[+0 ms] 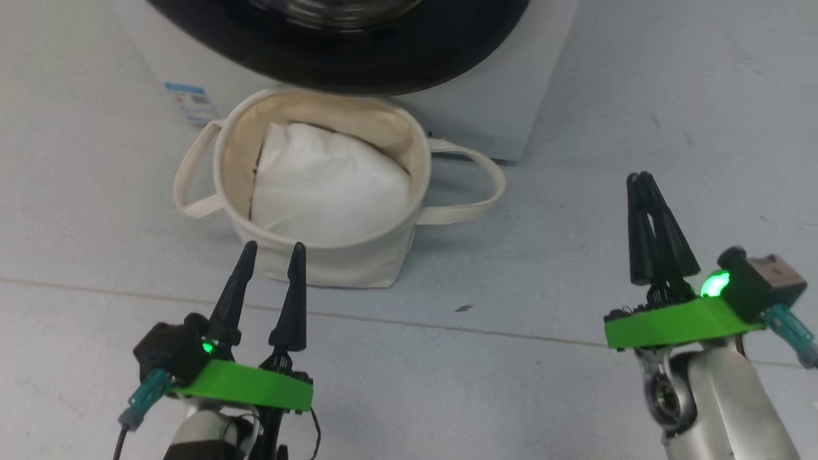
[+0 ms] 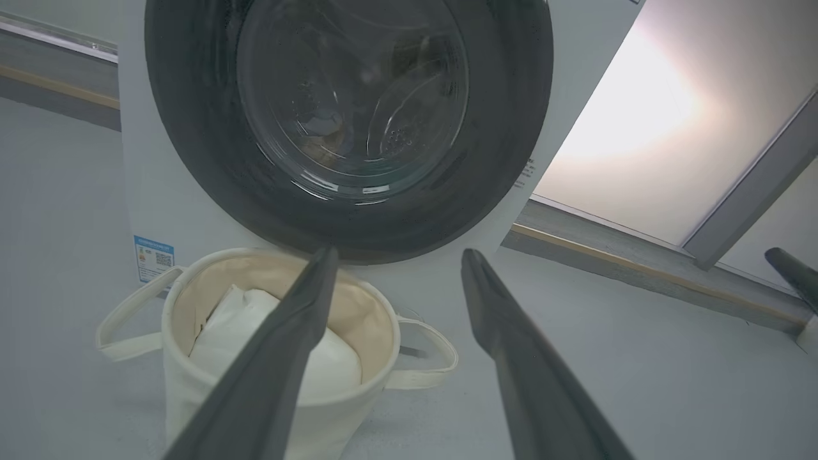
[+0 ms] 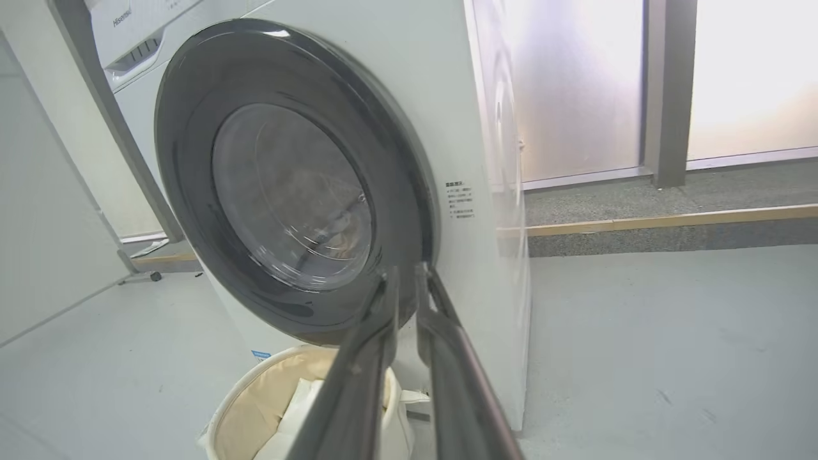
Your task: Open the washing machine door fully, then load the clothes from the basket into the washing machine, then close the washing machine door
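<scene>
The washing machine (image 3: 447,115) stands white with its door (image 3: 185,191) shut flat against the front, black ring around the glass. A dim brownish shape lies behind the glass; the clothes are otherwise hidden. On the floor in front sits the cream basket (image 1: 345,265), holding a plain white padded bundle (image 1: 326,185). My left gripper (image 1: 273,248) hovers open and empty at the basket's near rim, pointing at the door (image 2: 192,128). To the right, my right gripper (image 1: 644,177) is nearly shut, with a thin slit between its fingers and nothing held, aimed at the door's lower right edge.
Grey floor stretches to the right of the washer and basket. A raised grey kerb with a yellow strip (image 3: 671,223) runs along frosted wall panels behind. A white panel (image 3: 45,223) stands left of the washer. A blue sticker (image 1: 192,102) marks the washer's lower corner.
</scene>
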{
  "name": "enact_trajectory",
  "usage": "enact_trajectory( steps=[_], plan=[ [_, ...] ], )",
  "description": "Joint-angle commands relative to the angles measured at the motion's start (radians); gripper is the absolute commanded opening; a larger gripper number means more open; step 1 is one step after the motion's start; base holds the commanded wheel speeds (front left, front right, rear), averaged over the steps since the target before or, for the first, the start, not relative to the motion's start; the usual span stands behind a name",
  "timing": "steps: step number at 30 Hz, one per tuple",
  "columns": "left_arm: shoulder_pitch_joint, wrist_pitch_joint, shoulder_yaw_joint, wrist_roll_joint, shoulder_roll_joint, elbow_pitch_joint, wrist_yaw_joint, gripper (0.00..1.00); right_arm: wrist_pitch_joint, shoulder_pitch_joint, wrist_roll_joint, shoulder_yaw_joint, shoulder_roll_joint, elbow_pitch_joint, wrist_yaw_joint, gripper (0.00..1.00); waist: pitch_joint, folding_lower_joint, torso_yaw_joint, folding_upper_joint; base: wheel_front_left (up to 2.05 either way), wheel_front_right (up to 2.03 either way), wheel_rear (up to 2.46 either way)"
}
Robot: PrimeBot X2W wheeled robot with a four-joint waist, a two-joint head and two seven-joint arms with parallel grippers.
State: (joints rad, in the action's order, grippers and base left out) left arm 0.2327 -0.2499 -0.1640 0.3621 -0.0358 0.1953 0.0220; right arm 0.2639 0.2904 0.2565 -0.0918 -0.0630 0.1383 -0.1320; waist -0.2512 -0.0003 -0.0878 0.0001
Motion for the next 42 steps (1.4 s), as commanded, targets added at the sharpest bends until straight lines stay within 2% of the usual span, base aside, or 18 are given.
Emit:
enact_trajectory(
  steps=[1,3,4,5,6,11,16,22,29,32,42],
  plan=[
    [-0.010,-0.012,0.044,-0.021,-0.014,-0.035,0.011,1.00,-0.002,-0.045,-0.004,0.002,0.012,-0.078,0.001,0.17,0.069,0.0003,0.092,-0.0001,0.00,0.00,0.00],
    [-0.017,-0.012,0.048,-0.023,-0.014,-0.034,0.014,1.00,-0.002,-0.068,0.011,0.009,0.012,-0.093,0.001,0.19,0.079,0.0003,0.104,-0.0001,0.00,0.00,0.00],
    [-0.024,-0.012,0.050,-0.032,-0.014,-0.033,0.015,1.00,-0.002,-0.088,0.027,0.016,0.012,-0.109,0.001,0.40,0.089,0.0003,0.115,-0.0001,0.00,0.00,0.00],
    [-0.031,-0.012,0.048,-0.056,-0.014,-0.030,0.016,1.00,-0.002,-0.109,0.031,0.017,0.012,-0.119,0.001,0.86,0.101,0.0003,0.125,-0.0001,0.00,0.00,0.00],
    [-0.040,-0.012,0.044,-0.068,-0.014,-0.026,0.017,1.00,-0.002,-0.128,0.017,0.016,0.012,-0.125,0.001,1.00,0.113,0.0003,0.136,-0.0001,0.00,0.00,0.00],
    [-0.089,-0.012,0.053,-0.034,-0.014,-0.008,0.021,1.00,-0.002,-0.203,-0.007,0.041,0.013,-0.138,0.001,1.00,0.171,0.0003,0.179,-0.0001,0.00,0.00,0.00],
    [-0.123,-0.012,0.048,-0.028,-0.014,0.007,0.027,1.00,-0.002,-0.254,-0.044,0.057,0.013,-0.108,0.001,1.00,0.211,0.0003,0.195,-0.0001,0.00,0.00,0.00],
    [-0.142,-0.012,0.032,-0.044,-0.014,-0.024,0.040,1.00,-0.002,-0.266,-0.008,0.036,0.013,-0.069,0.001,1.00,0.224,0.0003,0.195,-0.0001,0.00,0.00,0.00],
    [-0.153,-0.012,0.019,-0.068,-0.014,-0.040,0.033,1.00,-0.002,-0.267,0.035,0.029,0.013,-0.067,0.001,1.00,0.223,0.0003,0.183,-0.0001,0.00,0.00,0.00],
    [-0.157,-0.012,0.025,-0.069,-0.014,-0.037,0.018,1.00,-0.002,-0.267,0.038,0.014,0.013,-0.066,0.001,1.00,0.225,0.0003,0.177,-0.0001,0.00,0.00,0.00],
    [-0.169,-0.012,0.036,-0.068,-0.014,-0.051,0.021,1.00,-0.002,-0.273,0.038,0.000,0.013,-0.076,0.001,1.00,0.234,0.0003,0.163,-0.0001,0.00,0.00,0.00]
  ],
)
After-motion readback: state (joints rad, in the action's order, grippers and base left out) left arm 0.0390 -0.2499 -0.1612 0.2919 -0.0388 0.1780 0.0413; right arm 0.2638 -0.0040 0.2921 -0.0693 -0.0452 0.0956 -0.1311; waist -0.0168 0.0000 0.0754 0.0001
